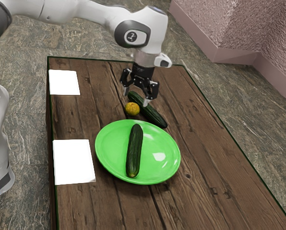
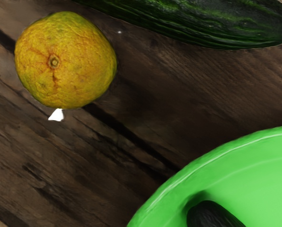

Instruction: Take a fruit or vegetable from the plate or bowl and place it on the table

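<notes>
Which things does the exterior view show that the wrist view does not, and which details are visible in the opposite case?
Exterior view: the arm, the gripper with its fingers apart, two flat white rectangles on the table, the floor and the pinkish wall.

Wrist view: the stem scar of the yellow-orange fruit, and a small white patch at its edge, too unclear to name.

Both: that fruit, a cucumber beside it, the green plate bearing another cucumber, and the wooden table.
</notes>
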